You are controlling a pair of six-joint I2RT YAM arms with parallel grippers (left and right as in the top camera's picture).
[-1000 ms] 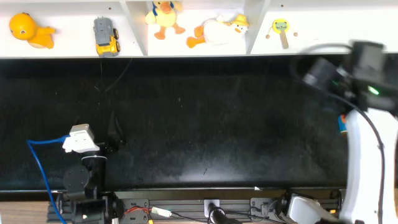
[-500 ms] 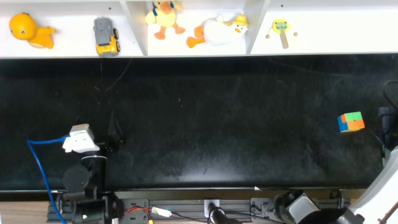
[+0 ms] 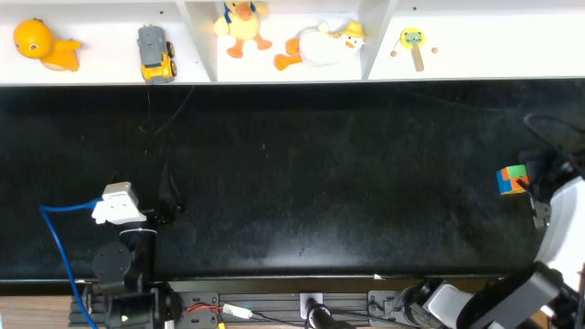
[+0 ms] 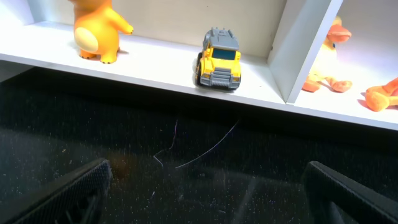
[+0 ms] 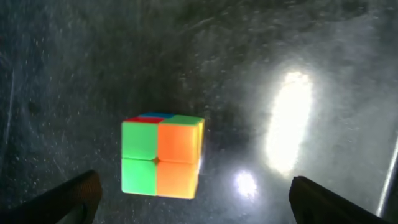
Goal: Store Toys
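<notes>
A small colour cube [image 3: 513, 179] with green, orange, red and blue faces lies on the black table near its right edge. In the right wrist view the cube [image 5: 161, 155] sits just ahead of my right gripper [image 5: 194, 205], which is open, its fingers wide on either side with nothing between them. In the top view the right arm [image 3: 550, 201] stands close to the cube's right side. My left gripper [image 4: 208, 199] is open and holds nothing, well above the table at the front left and facing the shelf.
A white shelf [image 3: 292, 73] runs along the table's far edge. Its compartments hold an orange figure [image 3: 44, 43], a yellow truck [image 3: 155, 52], a yellow plush duck [image 3: 241, 25], a white plush duck [image 3: 320, 46] and a small rattle [image 3: 413, 43]. A blue cable [image 3: 57, 239] loops by the left arm.
The right arm has swung down from near the shelf's right end to the table's right edge, and its gripper now hangs right by the cube. The left arm has not moved.
</notes>
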